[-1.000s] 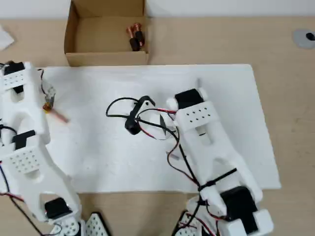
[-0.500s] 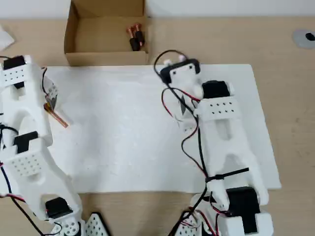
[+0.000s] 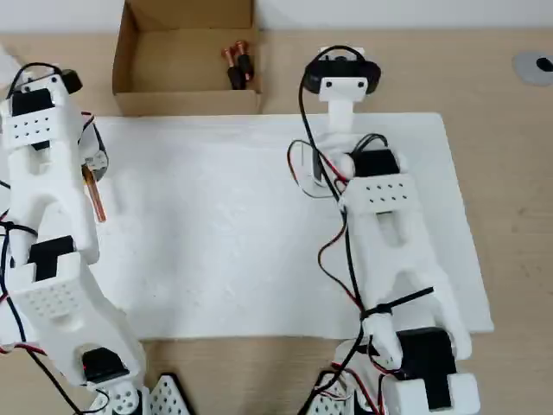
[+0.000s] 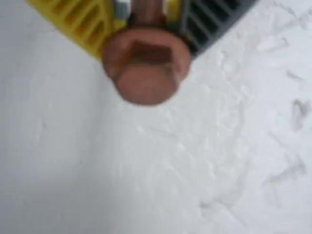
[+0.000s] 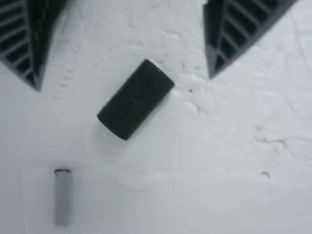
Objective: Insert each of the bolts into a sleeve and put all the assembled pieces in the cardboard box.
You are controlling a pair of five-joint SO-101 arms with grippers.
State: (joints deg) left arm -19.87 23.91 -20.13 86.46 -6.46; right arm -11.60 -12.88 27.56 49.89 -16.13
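Sleeve (image 5: 135,99) now lies below the right pincer (image 5: 124,78), swung forward, spread wide.

Probably a robotics lab or hobby bench: a wooden table (image 3: 510,173) with a white foam mat (image 3: 207,251), a left arm (image 3: 52,285) and right arm (image 3: 397,233) of white plastic trailing loose wires (image 3: 320,253) over the mat, a cardboard box (image 3: 186,104) just behind it

Left claw (image 3: 90,177) grips a copper bolt (image 3: 97,204) at the white mat's (image 3: 216,251) edge; assembled pieces (image 3: 238,67) lie in the cardboard box (image 3: 186,105).
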